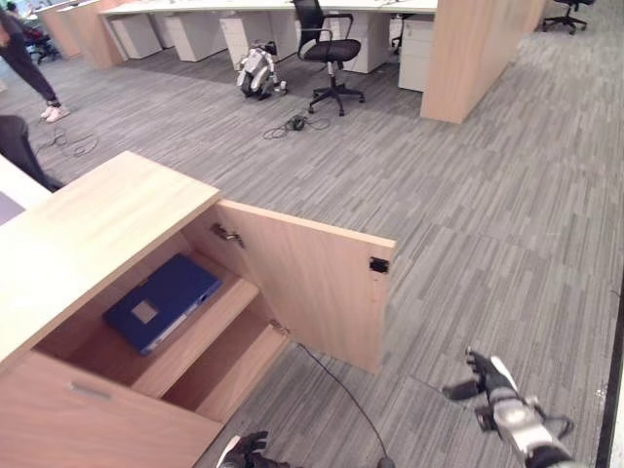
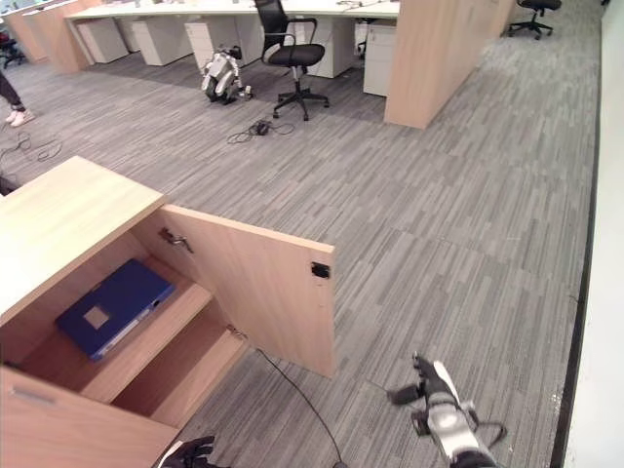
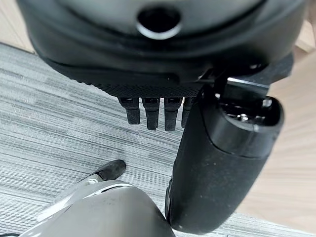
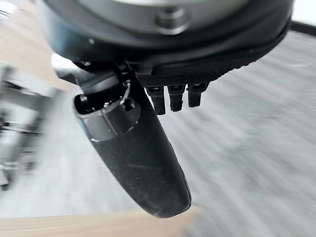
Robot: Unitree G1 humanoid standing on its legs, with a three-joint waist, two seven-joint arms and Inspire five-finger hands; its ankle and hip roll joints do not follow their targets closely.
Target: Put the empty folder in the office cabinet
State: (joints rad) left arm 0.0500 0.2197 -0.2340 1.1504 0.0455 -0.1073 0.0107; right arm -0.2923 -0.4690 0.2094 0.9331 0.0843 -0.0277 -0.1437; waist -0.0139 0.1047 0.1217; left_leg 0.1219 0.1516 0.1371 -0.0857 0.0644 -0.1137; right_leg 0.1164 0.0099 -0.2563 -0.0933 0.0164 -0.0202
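While the cabinet door (image 1: 310,283) stood swung wide open, the blue folder (image 1: 162,300) lay flat on the upper shelf (image 1: 200,331) inside the office cabinet (image 1: 93,224), with a pale square label facing up on its cover. Neither hand touched it. Below that shelf, the lower compartment of the cabinet showed bare wood. A closed door with a small metal pull sat at the near side of the cabinet.

The left hand (image 1: 244,450) hung low over the grey carpet (image 1: 468,224), just off the cabinet's near corner and below the open door. Its wrist view showed the fingers (image 3: 150,112) straight and relaxed, the thumb (image 3: 222,158) apart from them, and nothing held. The right hand (image 1: 486,380) hovered over the carpet well apart from the cabinet, beyond the free edge of the door. Its fingers (image 4: 173,96) were likewise extended and loose, with the thumb (image 4: 133,153) spread away, empty.

A thin black cord (image 1: 336,385) ran across the carpet from under the open door. Far beyond the cabinet, a black office chair (image 1: 327,54) stood by a row of desks (image 1: 244,24), with a small white and grey machine (image 1: 256,70) on the floor beside it. A person's legs (image 1: 29,68) showed far behind the cabinet, near the desks.
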